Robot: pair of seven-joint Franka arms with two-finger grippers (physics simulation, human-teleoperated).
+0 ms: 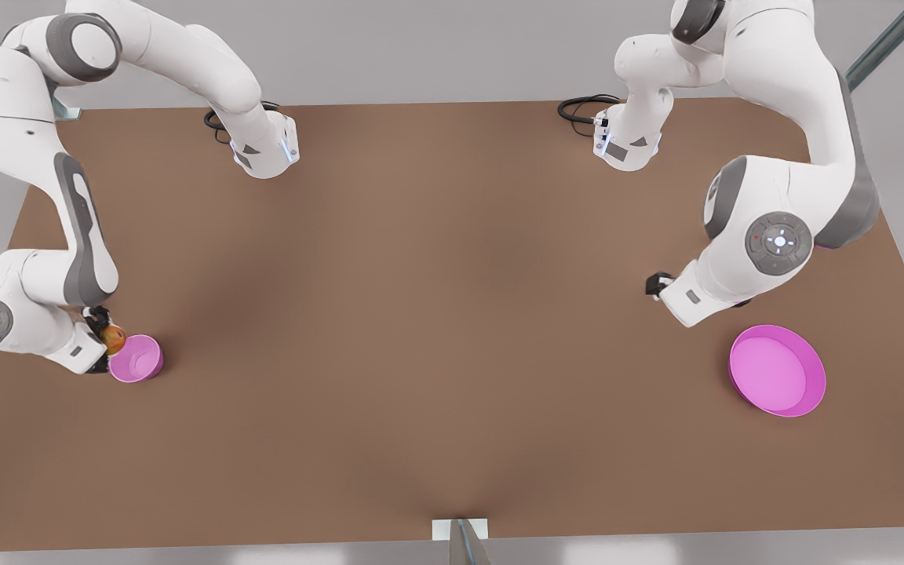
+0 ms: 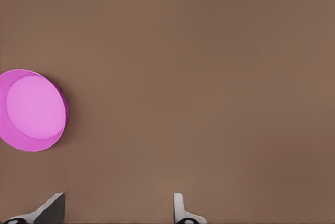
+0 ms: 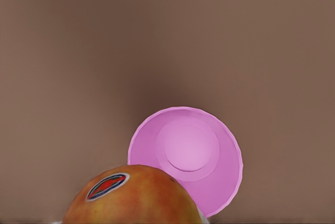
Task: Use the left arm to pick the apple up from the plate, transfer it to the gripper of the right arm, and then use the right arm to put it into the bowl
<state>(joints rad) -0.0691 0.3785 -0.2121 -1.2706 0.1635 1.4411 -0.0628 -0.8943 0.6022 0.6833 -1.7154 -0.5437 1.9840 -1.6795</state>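
The apple (image 1: 114, 338) is being carried by the right gripper (image 1: 99, 328) near the tabletop's edge on the front view's left, pinched between the fingers and hanging just beside the rim of the bowl (image 1: 136, 359), not yet over its middle. In the right wrist view the apple (image 3: 135, 197), with a small red and blue sticker on its skin, is being seen overlapping the near rim of the bowl (image 3: 187, 158), whose open mouth lies just beyond it. The step in hand is judged to be the placing, with the pickup and handover done. It is best done by the apple being brought squarely over the opening and lowered before the fingers are parted, since the bowl is only a little wider than the fruit and a release at the rim could tip it out or nudge the bowl. Across the tabletop, near the opposite edge, the left gripper (image 1: 658, 284) is being held waiting, its fingers (image 2: 179, 207) spread and holding nothing, close to the plate (image 1: 777, 370), which is lying bare. Nothing is standing between apple and bowl; only bare brown tabletop (image 1: 436, 314) is lying around them.
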